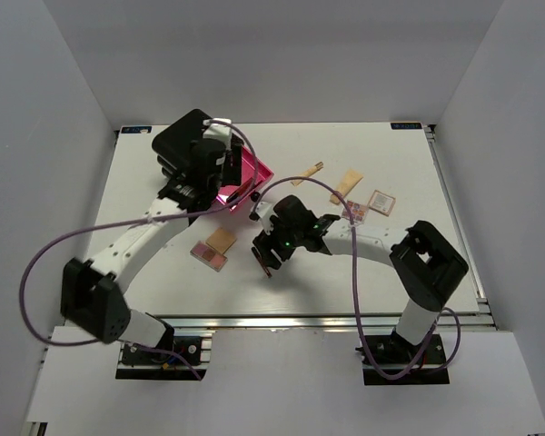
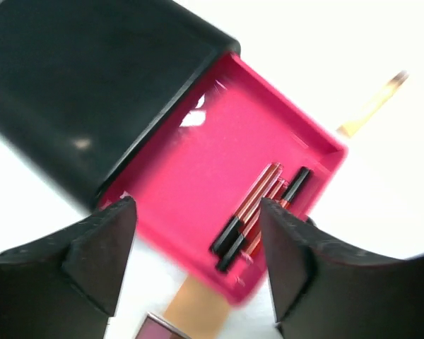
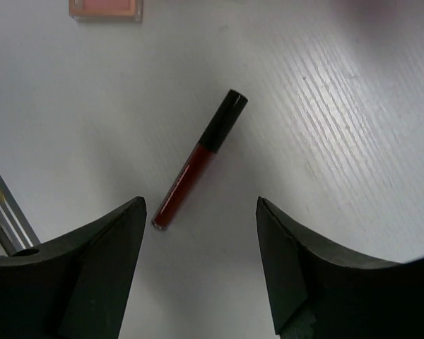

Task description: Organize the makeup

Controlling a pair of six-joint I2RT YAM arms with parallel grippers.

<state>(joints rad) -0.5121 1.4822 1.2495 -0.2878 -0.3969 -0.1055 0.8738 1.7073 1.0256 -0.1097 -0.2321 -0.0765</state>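
**Left arm.** The black box (image 2: 78,92) stands ahead and to the left of the left gripper (image 2: 198,261). Its pink drawer (image 2: 219,134) is pulled out and lies directly ahead of the fingertips. At the drawer's near edge, between the two fingers, lie a tan compact (image 2: 198,311) and the corner of a palette (image 2: 162,328). A beige tube (image 2: 373,106) lies on the table, beyond the drawer and far ahead to the right.

The jaws are spread wide. Nothing sits between them and they touch nothing.

The pencils (image 2: 258,212) lie flat inside the drawer, in its near right corner, just ahead of the right finger. They form a parallel bundle. Its long axis runs diagonally from near-left to far-right.

**Right arm.** Bare white table (image 3: 339,106) lies ahead of the right gripper (image 3: 201,268). A pink square cosmetic (image 3: 106,7) lies far ahead to the left. The table edge rail (image 3: 3,205) runs beside the left finger.

The jaws are spread wide, empty and clear of contact.

The loose pencil (image 3: 198,159) lies flat on the table just ahead of the fingertips, apart from both. Its red end lies nearer the left finger. Its black cap points away and to the right.
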